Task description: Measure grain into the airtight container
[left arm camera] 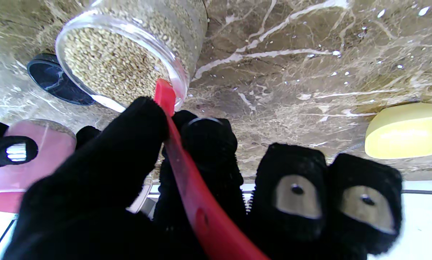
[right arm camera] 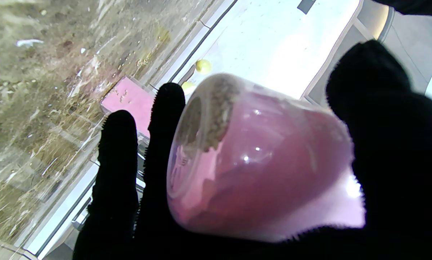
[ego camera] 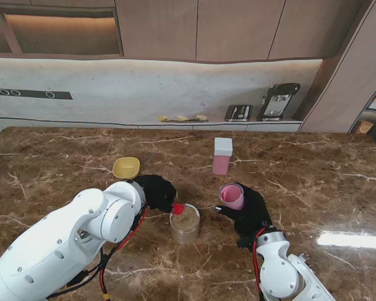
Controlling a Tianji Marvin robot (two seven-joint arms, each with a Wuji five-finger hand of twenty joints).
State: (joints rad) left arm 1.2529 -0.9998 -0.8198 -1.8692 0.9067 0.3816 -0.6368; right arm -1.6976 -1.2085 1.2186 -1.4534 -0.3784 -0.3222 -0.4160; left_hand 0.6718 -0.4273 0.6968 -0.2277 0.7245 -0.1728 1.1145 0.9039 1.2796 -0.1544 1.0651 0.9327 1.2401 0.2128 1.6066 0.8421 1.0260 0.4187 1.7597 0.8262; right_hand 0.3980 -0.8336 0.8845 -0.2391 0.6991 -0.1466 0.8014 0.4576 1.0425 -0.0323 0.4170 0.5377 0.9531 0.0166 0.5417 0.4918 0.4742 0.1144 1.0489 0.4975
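A clear jar point(ego camera: 184, 226) full of grain point(left arm camera: 107, 65) stands on the marble table in front of me. My left hand point(ego camera: 155, 191), in a black glove, is shut on a red scoop point(left arm camera: 187, 187) whose tip rests at the jar's rim point(ego camera: 178, 208). To the right of the jar, my right hand point(ego camera: 249, 216) is shut on a round pink cup point(ego camera: 232, 196), held tilted off the table with its mouth toward the jar. Some grain shows through the pink cup's point(right arm camera: 259, 162) wall. The scoop's bowl shows past my fingers point(left arm camera: 129, 151).
A pink box with a white lid point(ego camera: 222, 155) stands farther from me, right of centre. A yellow bowl point(ego camera: 126, 167) sits beyond my left hand. A black lid point(left arm camera: 53, 77) lies by the jar. Appliances stand on the back counter point(ego camera: 263, 110).
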